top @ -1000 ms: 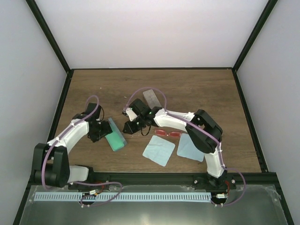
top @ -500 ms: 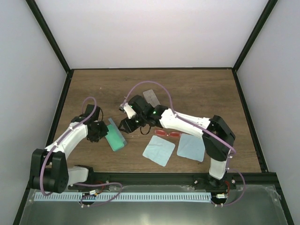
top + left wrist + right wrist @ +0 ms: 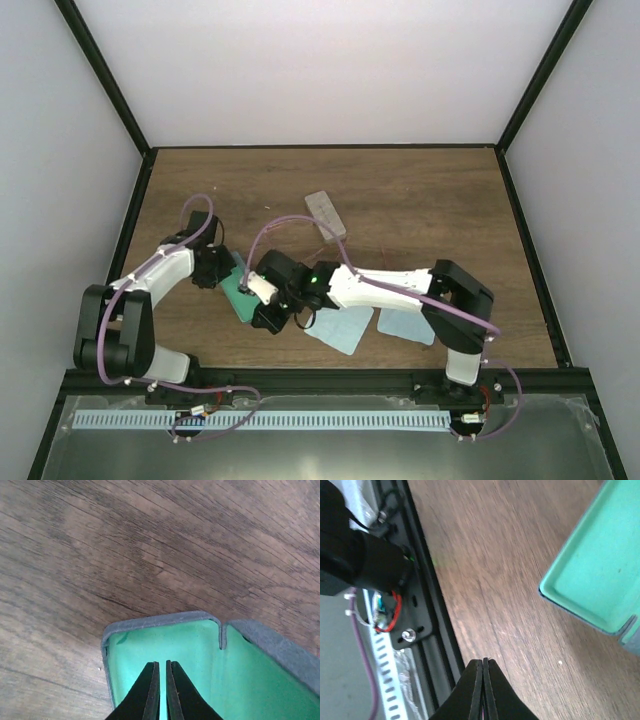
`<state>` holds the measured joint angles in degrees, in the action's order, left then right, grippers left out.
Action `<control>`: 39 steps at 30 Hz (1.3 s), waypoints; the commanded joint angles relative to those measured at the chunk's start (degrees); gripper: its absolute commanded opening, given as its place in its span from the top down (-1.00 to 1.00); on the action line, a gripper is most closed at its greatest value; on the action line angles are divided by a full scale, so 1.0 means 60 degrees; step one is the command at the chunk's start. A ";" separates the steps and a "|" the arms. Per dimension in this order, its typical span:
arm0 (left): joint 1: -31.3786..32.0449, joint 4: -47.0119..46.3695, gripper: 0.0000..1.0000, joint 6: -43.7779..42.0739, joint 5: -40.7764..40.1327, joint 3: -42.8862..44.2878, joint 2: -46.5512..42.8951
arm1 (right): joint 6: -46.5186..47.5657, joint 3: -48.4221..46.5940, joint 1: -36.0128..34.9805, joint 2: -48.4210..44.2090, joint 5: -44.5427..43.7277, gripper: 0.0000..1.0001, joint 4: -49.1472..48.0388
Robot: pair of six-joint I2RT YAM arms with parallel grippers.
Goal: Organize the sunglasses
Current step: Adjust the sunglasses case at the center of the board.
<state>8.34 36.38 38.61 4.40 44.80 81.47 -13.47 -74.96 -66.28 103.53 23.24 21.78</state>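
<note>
Over the open grey oblong case with green lining [image 3: 195, 650] the left gripper [image 3: 161, 664] is pressed together. The right gripper [image 3: 484, 660], also closed and empty, hovers just beside that case, its arm [image 3: 390, 285] partly covering two light-blue square cloths [image 3: 345, 335].

Seen from above, the right arm [image 3: 385, 287] lies across the upper edges of the nearer cloth [image 3: 338, 333] and the other cloth [image 3: 405, 326]. The sunglasses show in no view and are possibly under that arm. The open case [image 3: 237, 292] is mostly hidden between the two wrists. In the left wrist view its green tray runs off the bottom and right edges, and in the right wrist view off the right edge, where the wood is blurred. The left gripper [image 3: 161, 664] and the right gripper [image 3: 483, 661] are cropped at the bottom edge.
</note>
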 commanded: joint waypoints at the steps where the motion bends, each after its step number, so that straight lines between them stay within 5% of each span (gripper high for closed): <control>1: -0.0042 -0.0362 0.92 -0.0143 -0.0064 0.0021 0.0376 | 0.0253 0.0190 0.0002 0.0548 -0.0053 0.99 -0.0341; 23: -0.0042 -0.0560 0.92 0.0167 -0.0180 -0.0918 0.0248 | 0.0004 -0.1576 0.0386 0.3004 -0.3215 0.97 -0.0213; 39: -0.0044 -0.0108 0.72 0.0611 0.0168 -0.1121 -0.1078 | -0.0401 -0.2104 0.0822 0.2676 -0.3465 0.72 0.0009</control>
<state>8.12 33.54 42.02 5.28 37.91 76.62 -14.46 -88.07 -61.45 122.87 2.63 22.83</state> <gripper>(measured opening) 0.113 0.126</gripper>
